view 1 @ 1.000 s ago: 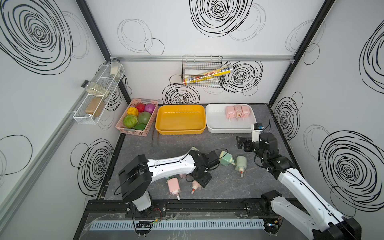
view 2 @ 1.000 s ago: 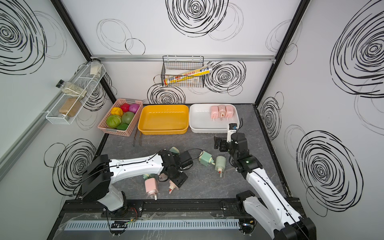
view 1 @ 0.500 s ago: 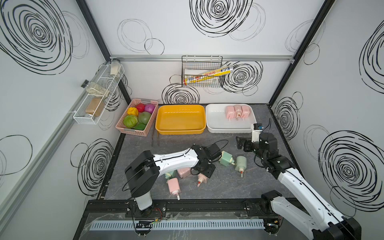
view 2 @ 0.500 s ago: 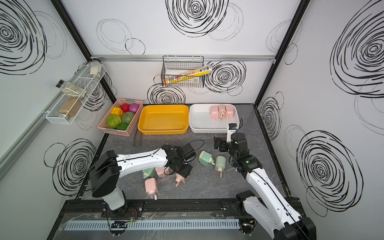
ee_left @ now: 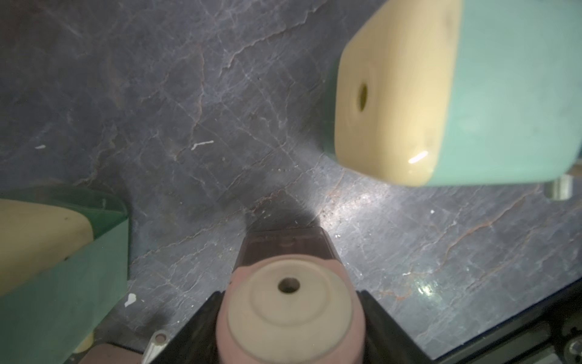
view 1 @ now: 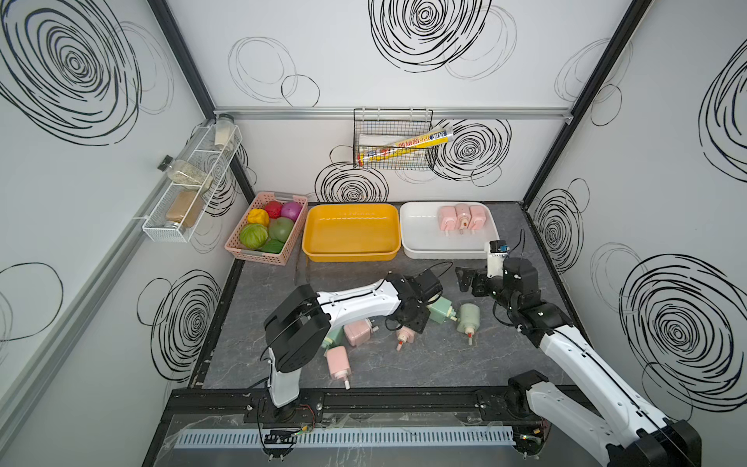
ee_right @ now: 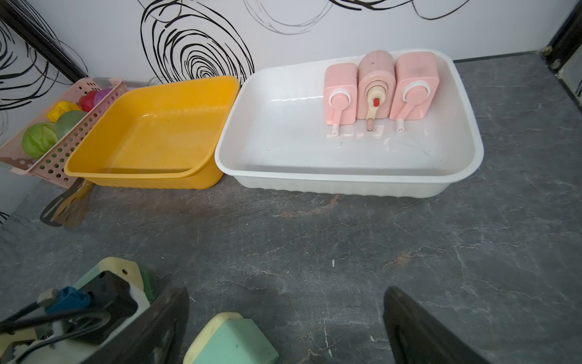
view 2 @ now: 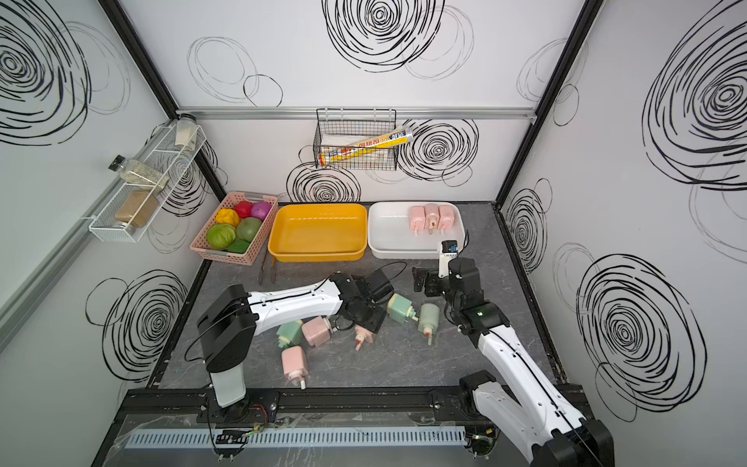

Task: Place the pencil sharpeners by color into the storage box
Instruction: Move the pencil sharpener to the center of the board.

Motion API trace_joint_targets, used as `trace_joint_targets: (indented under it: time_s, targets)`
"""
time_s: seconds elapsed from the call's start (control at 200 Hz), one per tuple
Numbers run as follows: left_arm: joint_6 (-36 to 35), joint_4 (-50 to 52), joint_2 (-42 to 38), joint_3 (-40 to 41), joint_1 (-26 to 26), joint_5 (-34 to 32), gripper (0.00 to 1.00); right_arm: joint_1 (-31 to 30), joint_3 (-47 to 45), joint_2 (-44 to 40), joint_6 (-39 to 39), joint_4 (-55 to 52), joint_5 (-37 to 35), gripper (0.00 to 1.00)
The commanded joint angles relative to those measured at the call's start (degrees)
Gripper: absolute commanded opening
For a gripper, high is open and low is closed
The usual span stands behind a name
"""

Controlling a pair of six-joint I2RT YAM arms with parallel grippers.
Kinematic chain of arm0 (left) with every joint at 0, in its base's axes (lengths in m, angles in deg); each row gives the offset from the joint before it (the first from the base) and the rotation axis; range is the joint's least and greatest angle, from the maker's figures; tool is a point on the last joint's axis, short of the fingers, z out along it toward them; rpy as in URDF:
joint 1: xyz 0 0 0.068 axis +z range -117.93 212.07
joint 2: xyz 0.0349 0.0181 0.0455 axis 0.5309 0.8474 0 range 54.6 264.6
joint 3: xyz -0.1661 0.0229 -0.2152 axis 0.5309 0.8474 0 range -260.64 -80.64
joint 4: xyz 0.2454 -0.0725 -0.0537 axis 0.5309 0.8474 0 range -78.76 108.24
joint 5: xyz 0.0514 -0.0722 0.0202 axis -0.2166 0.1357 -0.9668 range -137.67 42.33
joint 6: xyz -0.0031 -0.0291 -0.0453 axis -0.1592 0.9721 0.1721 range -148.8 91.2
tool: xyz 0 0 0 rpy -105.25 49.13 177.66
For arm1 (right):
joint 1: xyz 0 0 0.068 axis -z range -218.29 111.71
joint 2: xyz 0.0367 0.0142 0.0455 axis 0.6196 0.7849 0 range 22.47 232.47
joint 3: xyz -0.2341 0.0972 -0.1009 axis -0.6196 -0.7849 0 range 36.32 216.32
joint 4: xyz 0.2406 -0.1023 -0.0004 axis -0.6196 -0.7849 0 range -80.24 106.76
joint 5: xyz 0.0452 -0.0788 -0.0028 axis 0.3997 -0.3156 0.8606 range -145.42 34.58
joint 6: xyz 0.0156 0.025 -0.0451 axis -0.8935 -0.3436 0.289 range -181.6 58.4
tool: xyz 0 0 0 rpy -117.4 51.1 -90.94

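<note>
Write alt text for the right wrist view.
Three pink sharpeners lie side by side in the white tray; the yellow tray beside it is empty. The right gripper is open, a mint green sharpener close by.

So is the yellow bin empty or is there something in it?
Empty: the yellow bin shows a bare floor in both top views; the three pink sharpeners lie in the white bin.

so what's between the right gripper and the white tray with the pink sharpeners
Only bare grey tabletop, as the right wrist view shows. The right gripper stands open short of the white tray, and nothing sits on that stretch.
</note>
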Motion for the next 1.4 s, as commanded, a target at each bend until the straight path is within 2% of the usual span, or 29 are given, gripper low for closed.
trace_joint_targets:
  time_s: [0.0,0.09,0.19,0.335,0.595,0.896,1.051,1.141,1.206,1.396]
  targets:
    - [-0.36,-1.84,-2.7,0.04,0.97,0.18,0.81,-0.26,-0.32,0.28,-0.61,-0.96,4.0,1.0]
    - [-0.16,-5.86,-6.76,3.98,2.47,4.47,0.92,-0.37,0.14,0.04,-1.83,-3.03,7.88,1.0]
    - [1.06,-11.12,-10.89,9.24,4.05,10.34,1.0,-0.56,0.49,-0.66,-2.64,-5.39,10.88,1.0]
    - [2.92,-14.59,-14.29,13.52,3.91,13.97,0.99,-0.64,0.42,-2.07,-2.61,-7.99,9.44,1.0]
    - [5.27,-16.35,-17.2,17.24,2.29,12.92,0.99,-0.71,-0.21,-2.36,-2.32,-8.83,11.18,1.0]
    - [6.77,-16.78,-16.36,16.81,-0.9,11.81,0.99,-1.23,0.53,-2.46,-0.62,-11.17,14.35,1.0]
    - [8.3,-16.34,-19.0,18.28,-1.04,9.83,0.99,-2.63,0.65,-2.36,-1.18,-11.61,15.9,1.0]
    - [8.76,-15.39,-22.96,19.17,0.09,5.12,0.99,-4.79,0.67,-2.18,-2.6,-11.85,16.71,1.0]
    - [8.69,-15.8,-26.1,19.94,2.05,3.77,0.99,-7.75,0.24,-2.42,-5.04,-11.77,14.22,1.0]
    - [7.39,-17.24,-33.1,22.22,8.31,-1.82,0.99,-21.18,-1.96,-2.83,-18.23,-9.1,-0.45,1.0]
